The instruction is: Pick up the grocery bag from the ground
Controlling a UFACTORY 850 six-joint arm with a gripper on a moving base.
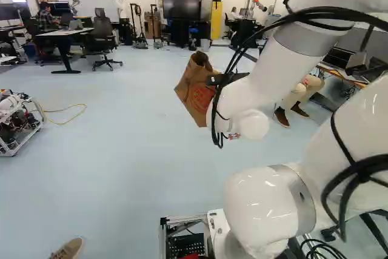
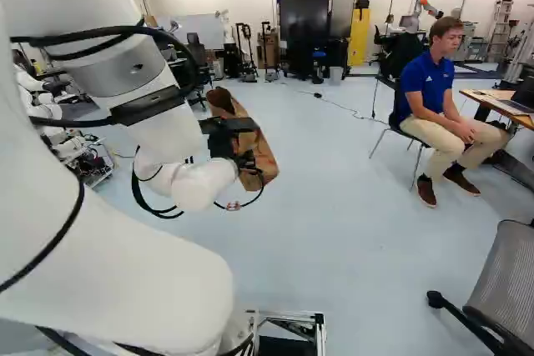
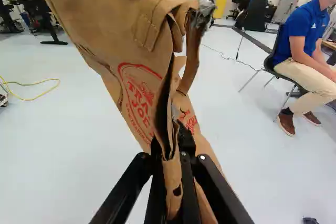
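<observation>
Jaws: gripper (image 2: 244, 158) clenched on the paper bag; in the wrist view, one finger stands on each side of a folded edge, paper pinched between.
Paper bag: (image 1: 195, 92) brown, red print on its side, tilted; hangs from the gripper (image 3: 170, 158), appears raised above the floor. Most of it fans toward 11 o'clock from the fingertips, a narrower part toward 5.
Handles: (image 3: 192, 53) folded paper, at 12 o'clock ahead of the fingertips; torn grey patch at one.
Arm: (image 1: 242, 98) its wrist end at 3 o'clock from the bag, left base view.
Yellow cable: (image 3: 37, 90) on the floor (image 3: 63, 140), at 10 o'clock from the gripper.
Wheeled frame: (image 1: 21, 130) 9 o'clock, left base view.
Mesh chair: (image 2: 509, 289) 4 o'clock, right base view.
Desk: (image 2: 482, 98) between 2 and 3 o'clock, same view.
Yellow cabinet: (image 2: 359, 35) 1 o'clock, same view.
Large screen: (image 2: 303, 21) just past 12, beside the cabinet.
</observation>
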